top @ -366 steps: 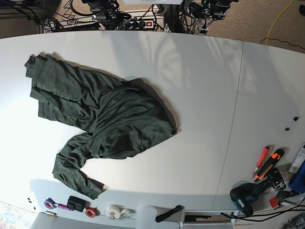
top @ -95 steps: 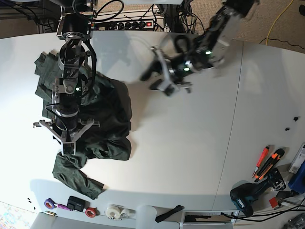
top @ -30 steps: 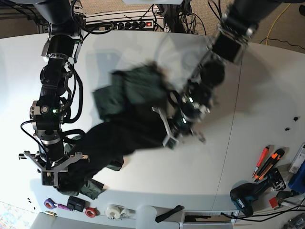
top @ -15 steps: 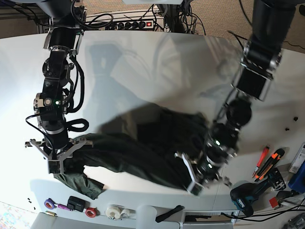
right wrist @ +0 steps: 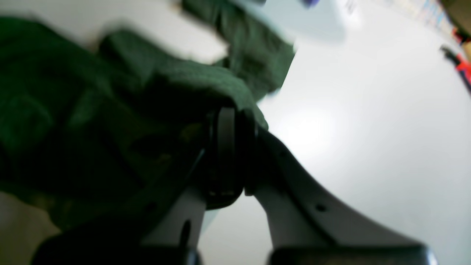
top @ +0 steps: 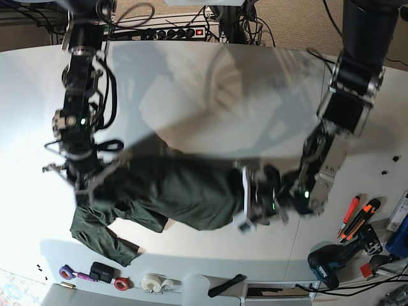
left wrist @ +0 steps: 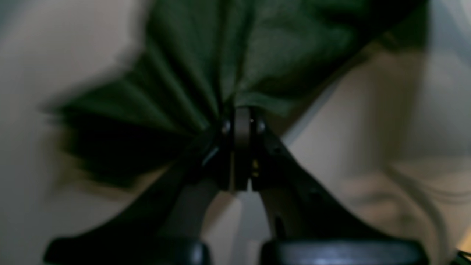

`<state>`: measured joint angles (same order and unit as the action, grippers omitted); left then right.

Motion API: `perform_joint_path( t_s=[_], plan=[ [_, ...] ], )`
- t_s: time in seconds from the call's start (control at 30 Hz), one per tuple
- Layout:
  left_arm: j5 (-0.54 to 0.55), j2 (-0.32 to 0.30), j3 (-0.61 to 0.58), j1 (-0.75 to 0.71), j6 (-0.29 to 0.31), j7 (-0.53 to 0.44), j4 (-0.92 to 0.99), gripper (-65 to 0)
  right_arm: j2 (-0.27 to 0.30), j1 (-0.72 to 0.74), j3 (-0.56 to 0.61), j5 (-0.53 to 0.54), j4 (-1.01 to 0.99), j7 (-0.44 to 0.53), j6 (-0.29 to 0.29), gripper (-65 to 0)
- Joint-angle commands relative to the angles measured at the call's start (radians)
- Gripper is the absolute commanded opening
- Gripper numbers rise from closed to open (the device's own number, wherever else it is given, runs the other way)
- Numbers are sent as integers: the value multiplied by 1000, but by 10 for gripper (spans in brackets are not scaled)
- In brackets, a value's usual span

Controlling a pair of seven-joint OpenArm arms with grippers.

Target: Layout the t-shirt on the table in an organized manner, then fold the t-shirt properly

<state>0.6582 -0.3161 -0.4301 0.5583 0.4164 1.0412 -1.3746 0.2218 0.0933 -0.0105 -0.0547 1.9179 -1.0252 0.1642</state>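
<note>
The dark green t-shirt (top: 185, 194) hangs stretched between my two grippers, low over the white table (top: 191, 83). One cuffed sleeve (top: 105, 237) trails on the table at the front left. In the base view, my left gripper (top: 247, 213) pinches the shirt's right end and my right gripper (top: 83, 191) pinches its left end. In the left wrist view, the left gripper (left wrist: 241, 112) is shut on bunched fabric of the t-shirt (left wrist: 220, 55), which fans out from it. In the right wrist view, the right gripper (right wrist: 232, 110) is shut on a thick fold of the t-shirt (right wrist: 73, 110).
Orange cutters (top: 357, 217) and a dark drill (top: 331, 262) lie at the front right edge. Tape rolls (top: 153, 282) and a purple roll (top: 66, 273) sit along the front left edge. A power strip with cables (top: 191, 30) runs behind the table.
The left gripper has pulled back from the front edge toward the middle, and the right arm has shifted slightly away. The shirt now hangs more slackly between them.
</note>
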Motion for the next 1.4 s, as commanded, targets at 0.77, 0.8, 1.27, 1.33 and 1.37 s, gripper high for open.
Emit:
perform_joint_path(
  t_s=[0.77, 0.8, 1.27, 1.33, 1.37],
  plan=[
    [57, -52, 38, -276, 63, -92, -87, -339, 11, -198, -543, 153, 18, -15, 154, -367],
    [45, -52, 45, -275, 64, -100, -89, -339, 11, -198, -550, 153, 18, -16, 154, -367],
    [73, 87, 308, -274, 79, -318, -210, -341, 8, -303, -559, 417, 17, -172, 326, -368],
    [43, 110, 296, -276, 66, -316, -209, -341, 9, -346, -559, 413, 8, -182, 339, -368],
    [33, 121, 286, -276, 54, -316, -209, -341, 9, -365, -559, 410, -2, -178, 347, -368]
  ],
)
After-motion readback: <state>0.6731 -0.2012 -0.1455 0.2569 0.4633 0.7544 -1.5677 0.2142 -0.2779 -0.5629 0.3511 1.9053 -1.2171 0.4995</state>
